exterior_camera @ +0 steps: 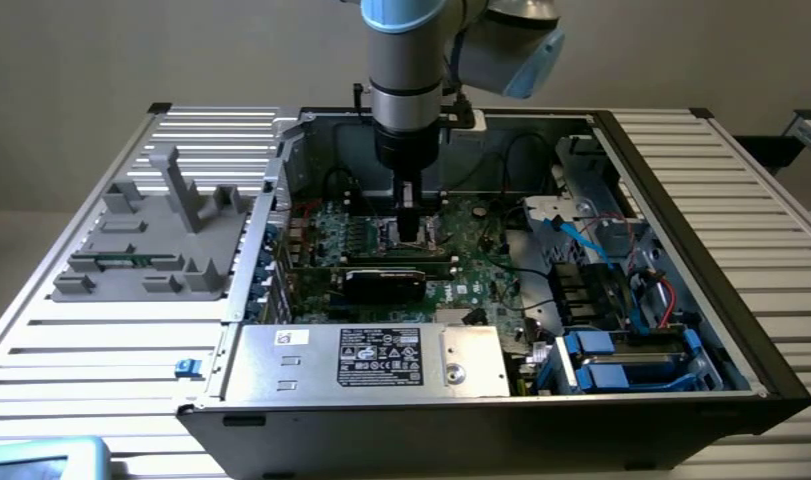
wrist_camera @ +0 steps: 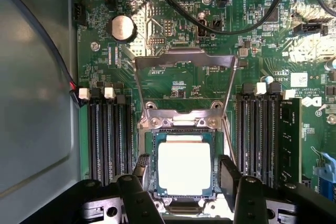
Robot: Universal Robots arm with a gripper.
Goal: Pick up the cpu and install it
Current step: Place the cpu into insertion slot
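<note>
The cpu (wrist_camera: 185, 169) lay flat in the motherboard socket (wrist_camera: 157, 129); my hand (wrist_camera: 185, 162) stood spread wide on either side of it.

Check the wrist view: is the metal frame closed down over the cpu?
No: the metal frame stands swung back, and the cpu lies uncovered, its whole silver top showing.

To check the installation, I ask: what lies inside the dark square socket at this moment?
The cpu lies flat inside the socket, silver top up. The metal frame above it stands open. Whatever lies under the cpu is covered by it and cannot be seen.
</note>
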